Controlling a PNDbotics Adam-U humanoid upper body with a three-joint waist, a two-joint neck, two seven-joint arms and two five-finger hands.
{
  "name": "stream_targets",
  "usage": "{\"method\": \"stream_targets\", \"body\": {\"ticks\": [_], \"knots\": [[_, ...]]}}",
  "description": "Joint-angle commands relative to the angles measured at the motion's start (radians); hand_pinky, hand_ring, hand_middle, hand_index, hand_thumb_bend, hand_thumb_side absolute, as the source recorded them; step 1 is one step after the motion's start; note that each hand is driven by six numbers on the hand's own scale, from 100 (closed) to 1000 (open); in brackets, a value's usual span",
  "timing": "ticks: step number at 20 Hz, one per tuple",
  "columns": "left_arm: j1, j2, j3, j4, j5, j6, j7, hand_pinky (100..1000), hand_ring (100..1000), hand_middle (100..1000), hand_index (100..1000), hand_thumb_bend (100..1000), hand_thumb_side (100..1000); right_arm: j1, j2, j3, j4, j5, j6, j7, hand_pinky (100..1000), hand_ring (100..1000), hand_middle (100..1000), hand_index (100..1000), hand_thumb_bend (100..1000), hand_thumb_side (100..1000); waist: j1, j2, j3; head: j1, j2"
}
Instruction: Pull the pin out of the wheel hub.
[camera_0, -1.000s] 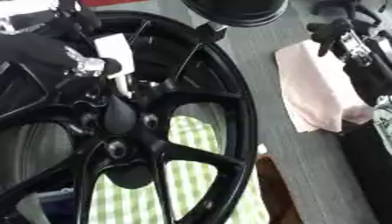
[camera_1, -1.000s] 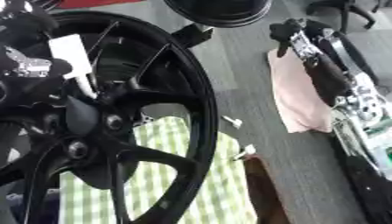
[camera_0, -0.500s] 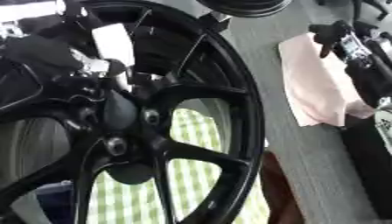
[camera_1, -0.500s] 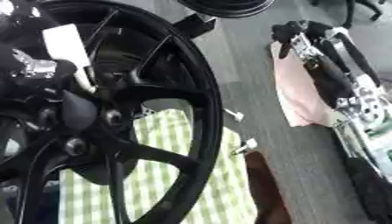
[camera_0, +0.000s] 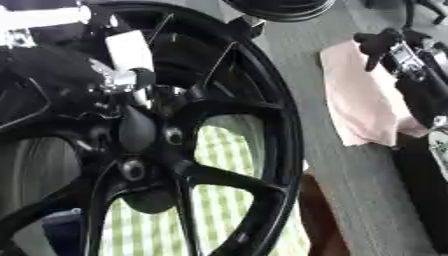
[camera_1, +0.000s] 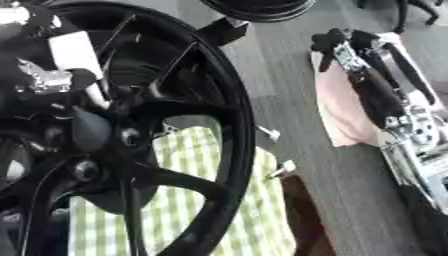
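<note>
The black left hand (camera_0: 61, 75) clenches round a white pin (camera_1: 80, 65) slanting up from the glossy black spoked wheel hub (camera_0: 140, 132) just below it.

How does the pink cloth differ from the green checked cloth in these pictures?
The pink cloth is plain, while the green checked cloth has a green-and-white pattern. The pink cloth lies open to the right of the black wheel, with the right hand above it; the checked cloth lies behind the wheel, seen through its spokes. The pink cloth lies on the grey floor.
</note>
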Motion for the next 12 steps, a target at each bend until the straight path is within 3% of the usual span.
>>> {"method": "stream_targets", "body": {"ticks": [1, 7, 10, 12], "knots": [[-0.02, 0.019, 0.008, -0.011, 0.002, 0.001, -0.005, 893, 727, 689, 810, 369, 519, -0.01, -0.012, -0.013, -0.02, 0.001, 0.001, 0.0, 944, 898, 376, 605, 100, 660, -0.002, -0.019, -0.002, 0.0, -0.017], [-0.015, 0.019, 0.004, -0.012, -0.007, 0.002, -0.022, 849, 645, 581, 727, 264, 436, -0.012, -0.008, -0.014, -0.02, -0.001, 0.006, -0.003, 945, 899, 376, 606, 100, 662, -0.003, -0.016, -0.001, 0.0, -0.013], [-0.015, 0.022, 0.001, -0.017, -0.009, 0.003, -0.038, 849, 660, 601, 745, 278, 414, -0.011, -0.007, -0.014, -0.02, -0.001, 0.007, -0.003, 945, 899, 376, 606, 100, 663, -0.003, -0.018, 0.001, 0.0, -0.009], [-0.016, 0.023, 0.003, -0.019, -0.014, 0.001, -0.048, 843, 651, 590, 735, 235, 290, -0.01, -0.007, -0.014, -0.02, -0.001, 0.008, -0.004, 946, 900, 377, 606, 100, 663, -0.003, -0.019, 0.003, -0.001, -0.008]]}}
